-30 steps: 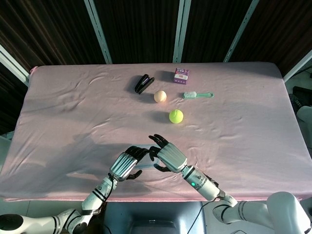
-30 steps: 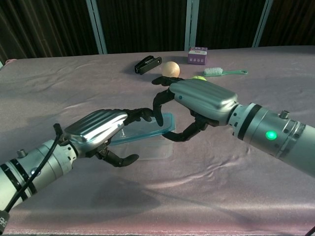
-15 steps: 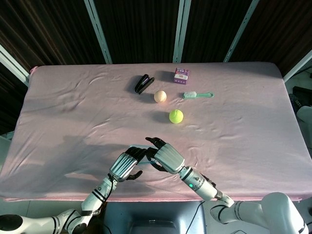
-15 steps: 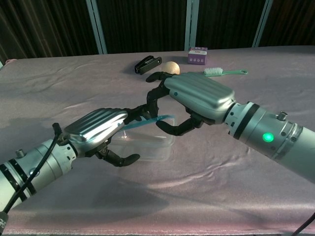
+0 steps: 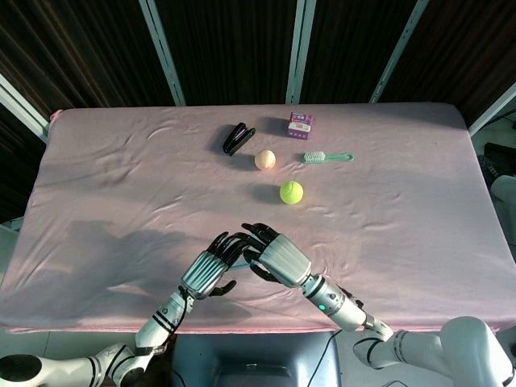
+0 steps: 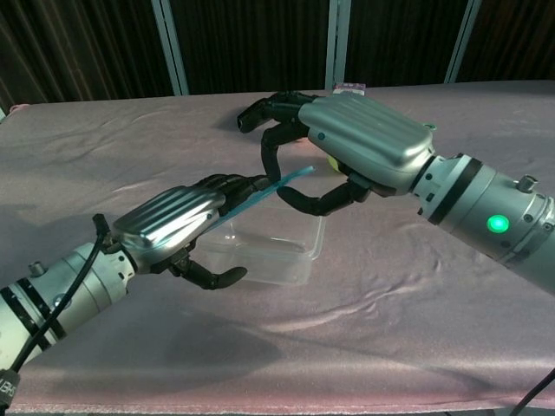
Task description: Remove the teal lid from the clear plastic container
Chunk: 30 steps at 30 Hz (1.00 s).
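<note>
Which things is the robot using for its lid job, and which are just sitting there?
Job: teal lid, clear plastic container, left hand, right hand.
Lying about: tennis ball, peach ball, brush, purple box, black stapler.

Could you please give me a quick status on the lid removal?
Lid tilted clear of the container, pinched by the right robot hand. Nothing in the way.

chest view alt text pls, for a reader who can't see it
The right of two metallic robot hands holds a tilted teal lid above an open clear plastic container on a pink-covered table, against dark panels.
</note>
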Each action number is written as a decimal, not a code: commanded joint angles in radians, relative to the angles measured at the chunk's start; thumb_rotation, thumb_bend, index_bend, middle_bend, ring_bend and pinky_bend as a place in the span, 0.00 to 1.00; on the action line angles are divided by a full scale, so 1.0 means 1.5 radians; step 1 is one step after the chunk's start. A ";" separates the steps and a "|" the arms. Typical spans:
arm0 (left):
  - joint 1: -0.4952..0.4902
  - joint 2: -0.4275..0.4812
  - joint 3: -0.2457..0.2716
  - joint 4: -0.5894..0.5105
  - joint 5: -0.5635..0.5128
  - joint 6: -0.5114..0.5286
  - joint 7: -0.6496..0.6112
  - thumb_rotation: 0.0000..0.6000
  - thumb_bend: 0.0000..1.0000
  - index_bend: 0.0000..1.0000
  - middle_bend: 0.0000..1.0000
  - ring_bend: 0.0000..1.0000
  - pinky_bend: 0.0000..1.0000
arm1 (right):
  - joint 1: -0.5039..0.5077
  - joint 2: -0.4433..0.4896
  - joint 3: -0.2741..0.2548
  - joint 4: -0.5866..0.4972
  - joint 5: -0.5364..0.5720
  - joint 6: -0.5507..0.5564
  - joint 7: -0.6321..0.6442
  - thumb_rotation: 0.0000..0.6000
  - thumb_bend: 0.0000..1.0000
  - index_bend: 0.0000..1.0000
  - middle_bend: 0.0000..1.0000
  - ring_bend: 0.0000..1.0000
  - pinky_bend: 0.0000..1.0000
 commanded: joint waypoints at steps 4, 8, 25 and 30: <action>0.000 0.003 0.000 0.003 0.008 0.009 -0.004 1.00 0.31 0.00 0.00 0.00 0.00 | -0.002 0.016 -0.004 -0.015 -0.017 0.017 -0.025 1.00 0.57 0.83 0.31 0.18 0.34; -0.001 0.007 0.002 0.003 0.025 0.021 -0.018 1.00 0.31 0.00 0.00 0.00 0.00 | -0.009 0.035 -0.007 -0.027 -0.024 0.028 -0.044 1.00 0.57 0.84 0.31 0.18 0.35; 0.009 0.050 0.043 -0.009 0.102 0.083 -0.037 1.00 0.31 0.00 0.00 0.00 0.00 | -0.047 0.119 0.019 0.028 -0.010 0.106 -0.022 1.00 0.57 0.84 0.31 0.20 0.38; 0.028 0.077 0.051 -0.014 0.103 0.105 -0.038 1.00 0.31 0.00 0.00 0.00 0.00 | -0.069 0.130 0.014 0.090 0.014 0.108 0.010 1.00 0.57 0.85 0.32 0.20 0.38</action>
